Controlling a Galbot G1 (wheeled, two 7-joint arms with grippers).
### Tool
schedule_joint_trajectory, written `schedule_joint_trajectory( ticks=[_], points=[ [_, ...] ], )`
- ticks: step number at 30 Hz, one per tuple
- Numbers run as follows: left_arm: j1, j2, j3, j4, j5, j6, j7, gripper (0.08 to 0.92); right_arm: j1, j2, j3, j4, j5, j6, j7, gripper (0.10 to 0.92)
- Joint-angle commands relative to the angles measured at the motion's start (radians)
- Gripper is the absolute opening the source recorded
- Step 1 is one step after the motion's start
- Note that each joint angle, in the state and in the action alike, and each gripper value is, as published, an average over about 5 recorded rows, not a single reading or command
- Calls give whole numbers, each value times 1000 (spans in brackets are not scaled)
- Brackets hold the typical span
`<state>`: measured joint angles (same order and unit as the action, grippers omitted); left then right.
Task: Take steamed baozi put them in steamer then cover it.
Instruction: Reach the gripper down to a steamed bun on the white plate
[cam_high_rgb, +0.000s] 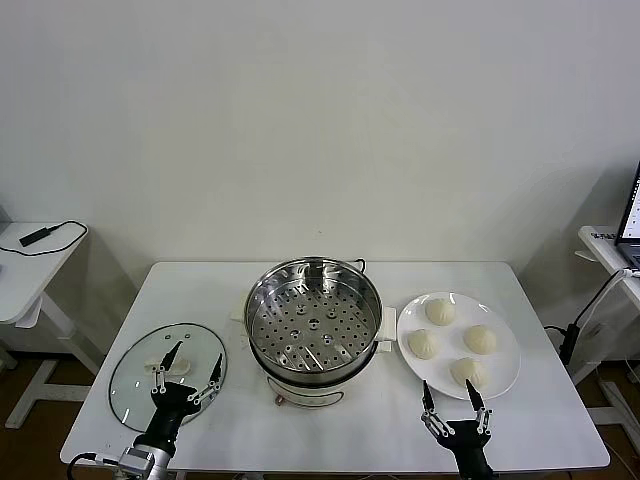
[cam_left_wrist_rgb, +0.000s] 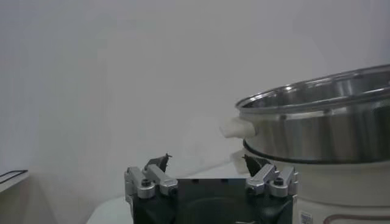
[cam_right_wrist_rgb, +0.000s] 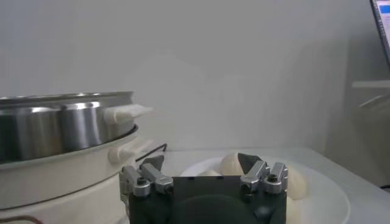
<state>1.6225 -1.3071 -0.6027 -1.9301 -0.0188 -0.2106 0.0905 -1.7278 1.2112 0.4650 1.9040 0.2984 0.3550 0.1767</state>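
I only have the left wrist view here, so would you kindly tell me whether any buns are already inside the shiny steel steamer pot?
Observer: None; the head view shows the shiny steel steamer pot's perforated tray bare.
Operator: Where are the buns, then?
Observer: All four cream-white pleated buns sit on a flat round white plate on the pot's right.
Operator: And the lid?
Observer: The round clear glass lid lies flat on the white table, left of the pot, under the open left gripper.
Operator: The right arm?
Observer: The right gripper hovers open at the plate's near edge.

baozi (cam_high_rgb: 455, 343): four cream-white buns, right half of tabletop | steamer (cam_high_rgb: 314, 320): shiny steel pot, perforated tray, uncovered, tabletop centre
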Motion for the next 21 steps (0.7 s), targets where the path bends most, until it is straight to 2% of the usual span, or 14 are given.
schedule_joint_trajectory(
  ticks=[1,8,14,18,21],
  points=[
    [1,-2,3,-21,-3,-14,-4,823,66,-37,22,3,54,-60,20,823],
    [11,-5,15,-60,-9,-36,-11,823,402,-209,8,-93,184,-233,85,823],
    [23,-17,25,-86,-9,-53,-15,823,832,-371,-188,-325,378,-297,104,823],
    [29,-22,24,-96,-8,-60,-18,823,1074,-441,-363,-508,452,-306,21,823],
    [32,-22,23,-98,-7,-64,-20,823,1208,-499,-506,-620,494,-335,-131,823]
  ],
)
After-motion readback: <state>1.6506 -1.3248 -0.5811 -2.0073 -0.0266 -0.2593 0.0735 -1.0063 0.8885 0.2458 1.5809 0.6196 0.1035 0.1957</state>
